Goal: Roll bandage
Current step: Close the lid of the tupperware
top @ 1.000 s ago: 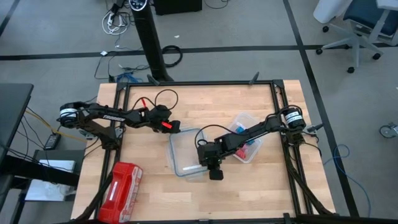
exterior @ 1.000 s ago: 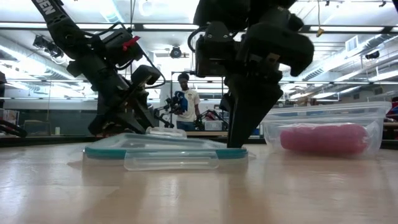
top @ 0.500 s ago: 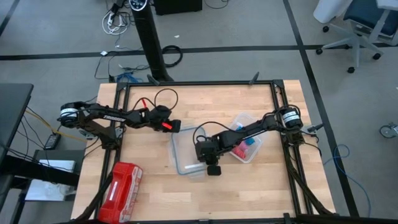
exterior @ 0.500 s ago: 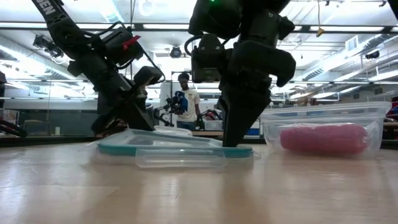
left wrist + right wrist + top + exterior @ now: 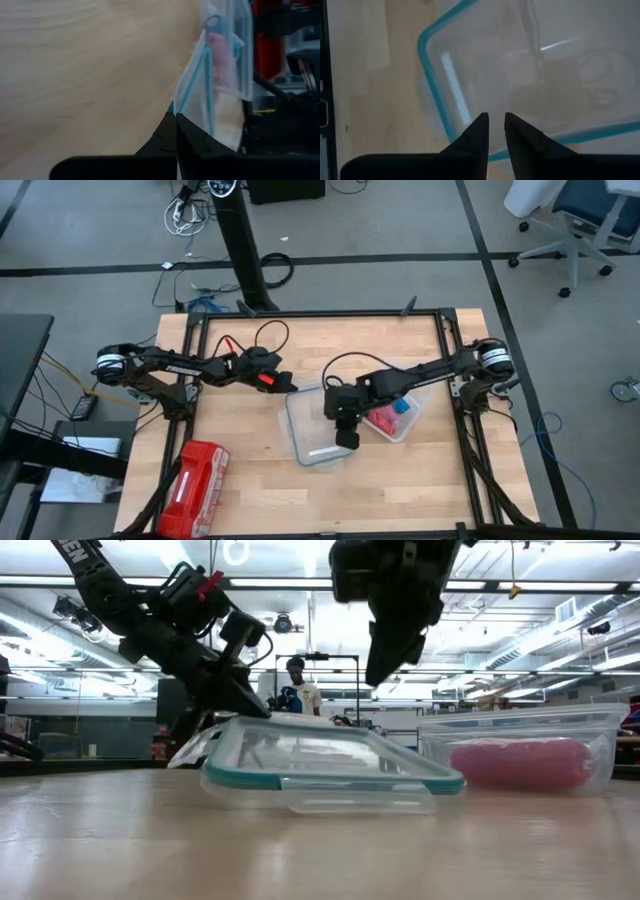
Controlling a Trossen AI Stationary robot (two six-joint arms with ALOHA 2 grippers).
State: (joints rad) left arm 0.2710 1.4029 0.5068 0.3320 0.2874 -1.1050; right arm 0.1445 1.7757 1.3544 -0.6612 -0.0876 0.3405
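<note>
A clear lid (image 5: 318, 430) with a teal rim lies mid-table and is tilted up on its far-left side. My left gripper (image 5: 287, 387) is shut on that side. My right gripper (image 5: 346, 440) hangs above the lid's near right part, its fingers (image 5: 480, 127) a narrow gap apart with nothing between them. To the right stands a clear container (image 5: 408, 423) holding a pink-red roll (image 5: 520, 762). A small blue piece (image 5: 400, 406) sits beside the roll; as far as I can tell it is the bandage. My left gripper pinches the lid's teal rim at its far-left corner (image 5: 179, 100) between its two fingers. The fingers come from the table's left, slanting down. That corner is lifted, and the lid slopes down to its near edge (image 5: 355, 805), which rests on the table.
A red plastic-wrapped pack (image 5: 195, 477) lies at the table's near left corner. A black frame rail (image 5: 320, 314) runs around the tabletop. Bare wood shows along the far side and near right. A person stands in the room beyond the table.
My left gripper has shut on the lid's far-left corner and tipped upward, raising that side while the near edge stays on the table. The lid has slid a little toward the right. My right gripper has risen well clear of the lid and drawn toward the far side.
</note>
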